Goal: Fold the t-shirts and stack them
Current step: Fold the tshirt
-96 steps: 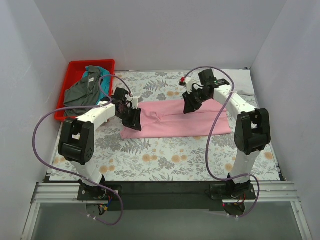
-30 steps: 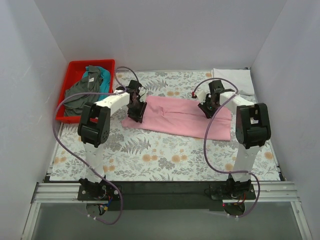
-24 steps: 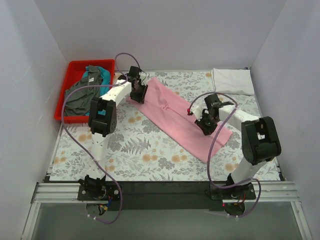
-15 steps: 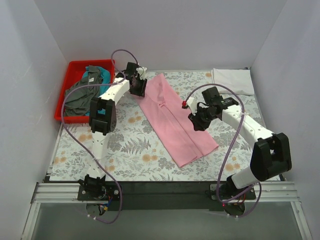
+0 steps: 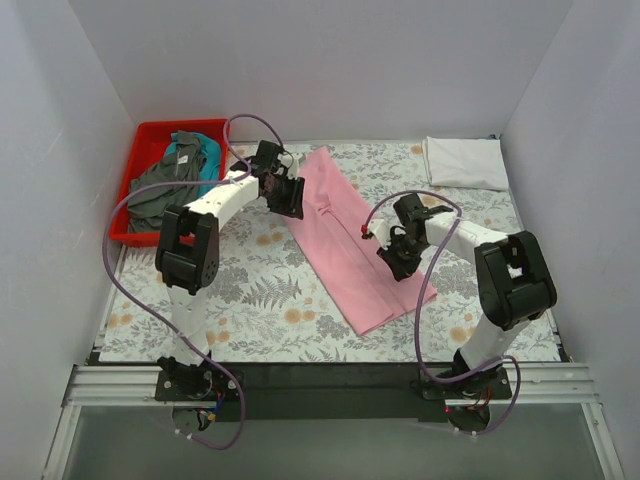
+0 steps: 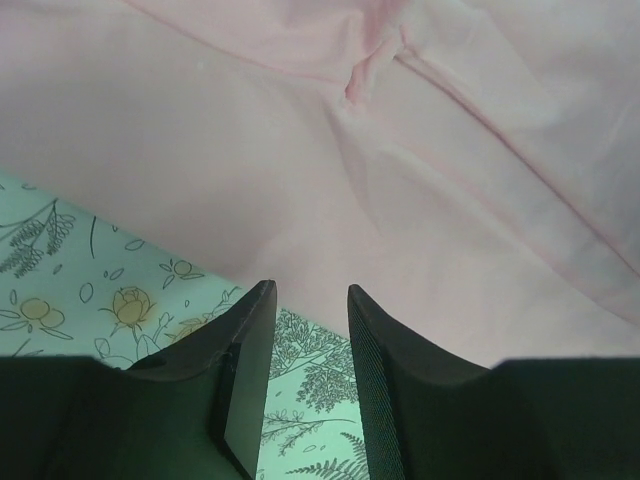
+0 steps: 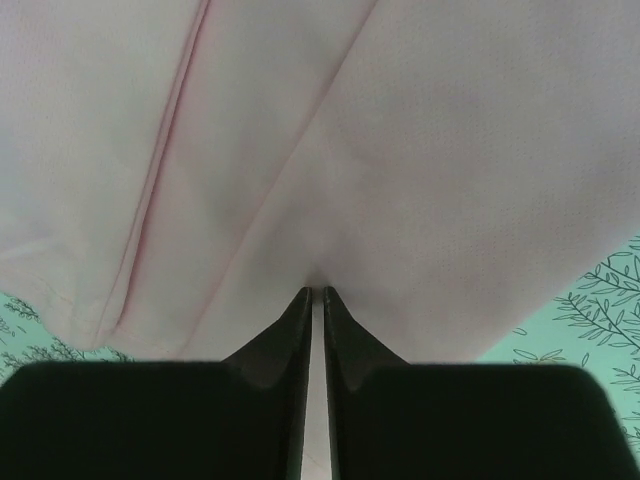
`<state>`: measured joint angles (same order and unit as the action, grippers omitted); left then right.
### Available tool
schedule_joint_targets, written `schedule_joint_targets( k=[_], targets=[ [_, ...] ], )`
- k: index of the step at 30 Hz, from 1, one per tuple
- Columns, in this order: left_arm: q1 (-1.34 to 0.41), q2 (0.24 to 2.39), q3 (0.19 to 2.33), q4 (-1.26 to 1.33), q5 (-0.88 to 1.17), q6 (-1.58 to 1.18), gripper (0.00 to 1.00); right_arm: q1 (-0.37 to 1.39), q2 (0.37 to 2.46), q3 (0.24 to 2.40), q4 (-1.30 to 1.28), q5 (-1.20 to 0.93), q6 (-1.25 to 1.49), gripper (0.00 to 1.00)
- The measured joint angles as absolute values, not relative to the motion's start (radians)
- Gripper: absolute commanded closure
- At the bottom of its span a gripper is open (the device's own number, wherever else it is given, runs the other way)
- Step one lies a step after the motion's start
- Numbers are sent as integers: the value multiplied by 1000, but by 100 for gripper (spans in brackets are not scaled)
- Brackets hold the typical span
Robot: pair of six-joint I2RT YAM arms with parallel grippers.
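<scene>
Light pink cloth t-shirt [image 5: 345, 240] is folded into a long narrow strip and lies flat on the floral grey-and-orange tablecloth [image 5: 260, 300]. It runs diagonally from near the middle of the tabletop's far edge toward the near edge, right of centre.

Left gripper [image 5: 288, 198] is at the strip's left edge, near its far end. In the left wrist view its two black fingers [image 6: 245, 340] are spread. Tablecloth shows in the gap between them and the pink hem lies just past the tips, with nothing held.

Right gripper [image 5: 397, 262] sits on the strip's right side, toward its near end. In the right wrist view the fingers [image 7: 290, 330] are pressed almost together, leaving only a thin slit. The tips are against the pink cloth but no creases run into them, so it is not pinching the light pink cloth t-shirt.

White cloth t-shirt [image 5: 462, 162] is folded into a flat rectangle at the far right corner of the tabletop.

Red rectangular plastic bin [image 5: 150, 133] sits at the far left corner. It holds a crumpled dark grey cloth t-shirt [image 5: 160, 190], with a teal cloth t-shirt [image 5: 183, 152] partly under it.
</scene>
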<state>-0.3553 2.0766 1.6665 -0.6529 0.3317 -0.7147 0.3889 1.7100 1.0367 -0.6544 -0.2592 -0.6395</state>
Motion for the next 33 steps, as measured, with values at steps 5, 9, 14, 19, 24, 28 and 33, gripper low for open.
schedule_joint_targets(
  k=[5, 9, 14, 19, 24, 28, 33],
  targets=[
    [-350, 2099, 1658, -662, 335, -723, 66, 471, 1672, 990, -621, -258, -628, 89],
    [-347, 2122, 1686, -684, 331, -717, 66, 612, 1653, 959, -615, -318, -587, 90],
    [-347, 2199, 1771, -705, 329, -701, 67, 828, 1672, 963, -618, -430, -529, 86],
    [-344, 2304, 1867, -734, 335, -692, 67, 838, 1705, 1015, -653, -471, -500, 82],
    [-342, 2318, 1890, -729, 335, -691, 65, 688, 1705, 1143, -673, -475, -498, 80],
    [-342, 2263, 1808, -696, 356, -691, 63, 557, 1720, 1279, -657, -468, -464, 80],
    [-342, 2189, 1747, -696, 398, -693, 63, 522, 1825, 1456, -612, -441, -400, 81]
  ],
)
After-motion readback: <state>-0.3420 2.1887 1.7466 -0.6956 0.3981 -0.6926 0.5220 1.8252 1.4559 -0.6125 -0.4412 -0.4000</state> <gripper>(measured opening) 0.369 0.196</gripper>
